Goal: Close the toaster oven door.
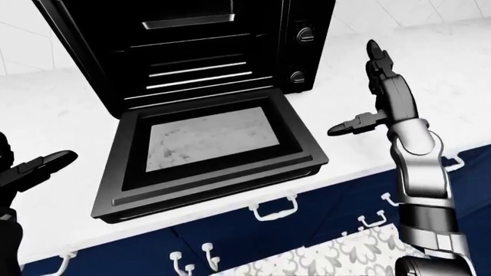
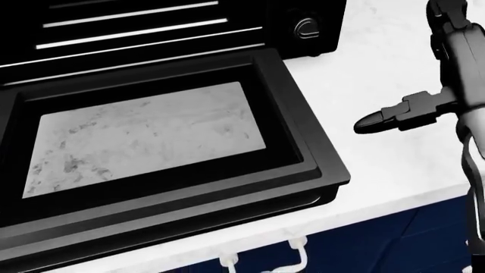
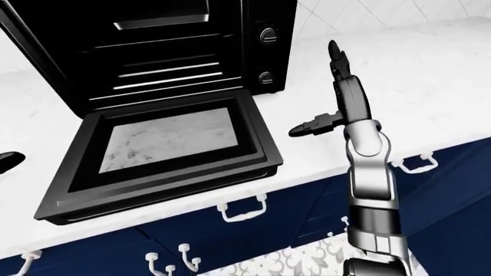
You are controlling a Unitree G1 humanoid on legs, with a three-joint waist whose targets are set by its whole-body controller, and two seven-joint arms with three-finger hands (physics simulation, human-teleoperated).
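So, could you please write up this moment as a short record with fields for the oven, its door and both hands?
toaster oven: black, on the white counter, two knobs on its right side
door: fully open, lying flat over the counter, glass pane facing up
right hand: open, raised to the right of the door, not touching it
left hand: open, at the view's left edge, apart from the door
below the counter: navy drawers with white handles
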